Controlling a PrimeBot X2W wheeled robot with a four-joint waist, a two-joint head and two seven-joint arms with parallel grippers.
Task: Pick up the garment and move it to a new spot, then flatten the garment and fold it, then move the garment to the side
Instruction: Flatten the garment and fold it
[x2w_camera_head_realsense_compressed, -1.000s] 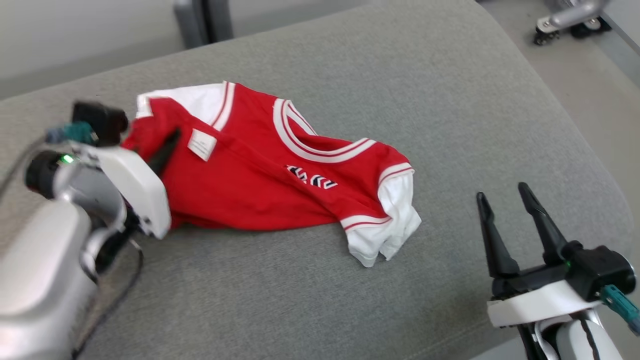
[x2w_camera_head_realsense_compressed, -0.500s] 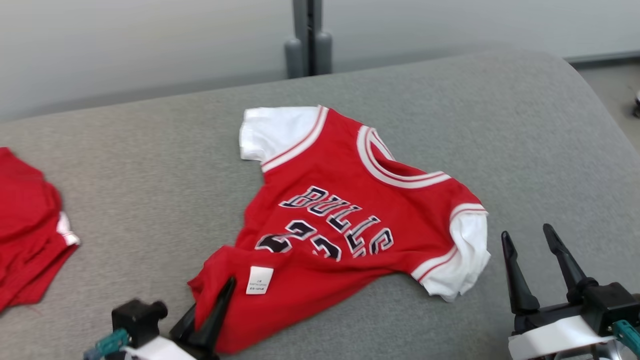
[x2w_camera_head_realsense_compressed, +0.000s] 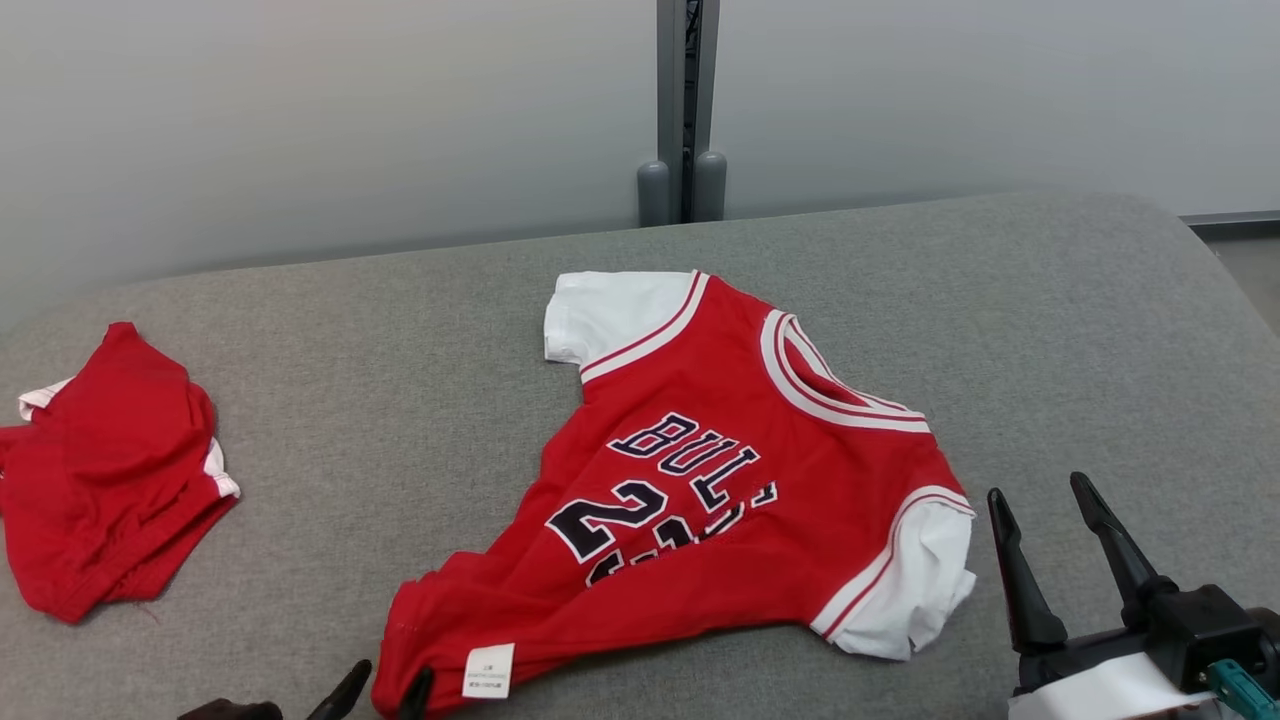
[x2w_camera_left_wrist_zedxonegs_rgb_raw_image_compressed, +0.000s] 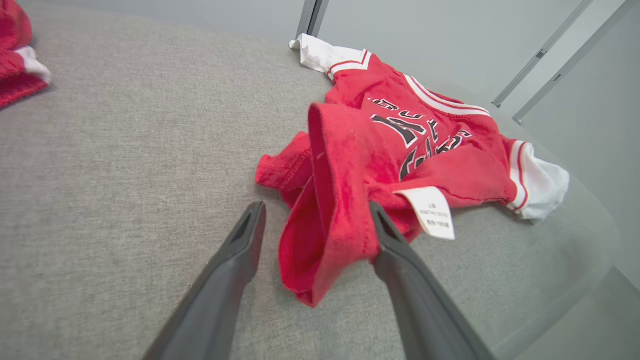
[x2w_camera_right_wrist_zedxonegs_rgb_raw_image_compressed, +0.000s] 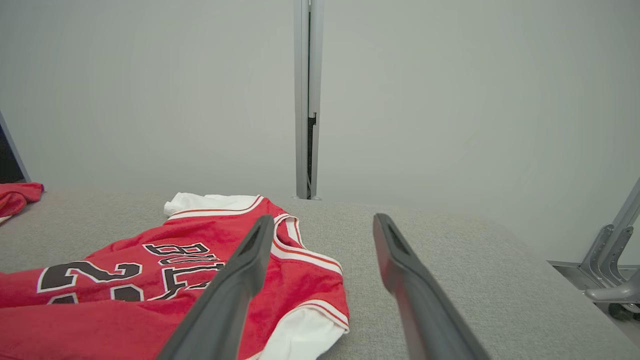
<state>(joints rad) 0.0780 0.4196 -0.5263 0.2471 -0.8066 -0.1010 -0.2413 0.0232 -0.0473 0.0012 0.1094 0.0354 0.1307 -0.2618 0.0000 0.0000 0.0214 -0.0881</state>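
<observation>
At the hem of the red-and-white cloth jersey (x2w_camera_head_realsense_compressed: 820, 470), my left claw (x2w_camera_left_wrist_zedxonegs_rgb_raw_image_compressed: 316, 207) stood spread. My right claw (x2w_camera_head_realsense_compressed: 1038, 487) gaped beside its sleeve.

**Fig. 1.** Bare indoor test room, of the laboratory or office kind rather than a home. Plain pale grey partition panels (x2w_camera_head_realsense_compressed: 300, 120) close the background and meet at a grey metal upright (x2w_camera_head_realsense_compressed: 683, 100) with two rounded caps at its base. In front lies a broad padded surface (x2w_camera_head_realsense_compressed: 400, 330) covered in grey woven fabric, its corners rounded. Past its right edge are a grey floor (x2w_camera_head_realsense_compressed: 1255, 290) and a metal frame (x2w_camera_right_wrist_zedxonegs_rgb_raw_image_compressed: 602, 255).
</observation>
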